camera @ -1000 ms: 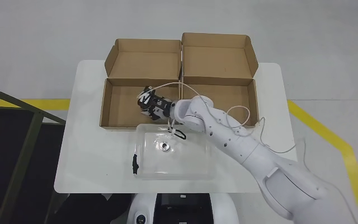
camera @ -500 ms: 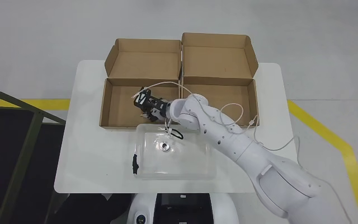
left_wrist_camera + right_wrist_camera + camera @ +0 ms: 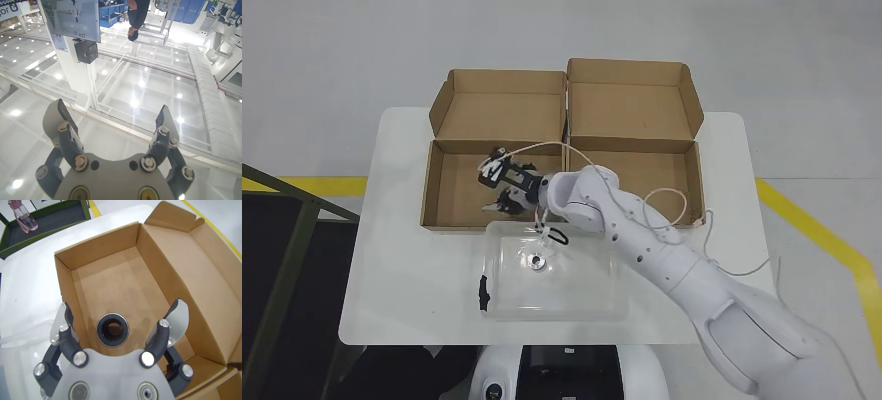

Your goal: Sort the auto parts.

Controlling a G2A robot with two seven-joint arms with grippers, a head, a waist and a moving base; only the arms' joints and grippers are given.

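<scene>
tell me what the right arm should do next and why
Probably lift the right gripper from the box toward the bin: its jaws stand open, the ring lies free in the box, and a part waits in the bin.

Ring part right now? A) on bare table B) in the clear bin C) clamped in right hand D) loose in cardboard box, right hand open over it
D: the right hand is open, and the ring lies free inside the cardboard box.
</scene>
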